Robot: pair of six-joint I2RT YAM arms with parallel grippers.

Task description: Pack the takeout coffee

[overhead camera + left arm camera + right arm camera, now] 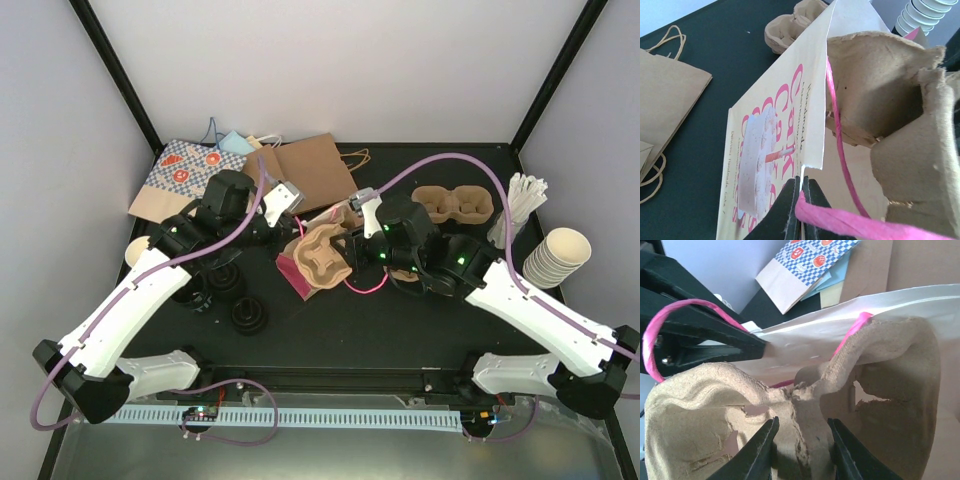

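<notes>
right gripper pinches pulp carrier (left gripper clamps bag)

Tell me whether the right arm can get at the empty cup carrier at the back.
Probably not yet. The empty cup carrier lies near the right gripper, nothing on top of it, but that gripper is clamped on the other carrier at the paper bag's mouth.

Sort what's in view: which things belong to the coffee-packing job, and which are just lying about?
In the job:
cake bag, pinched by left claw
carrier, gripped by right claw

Lying about:
spare carrier
brown bag
checkered bag
cup stack
stirrers
</notes>
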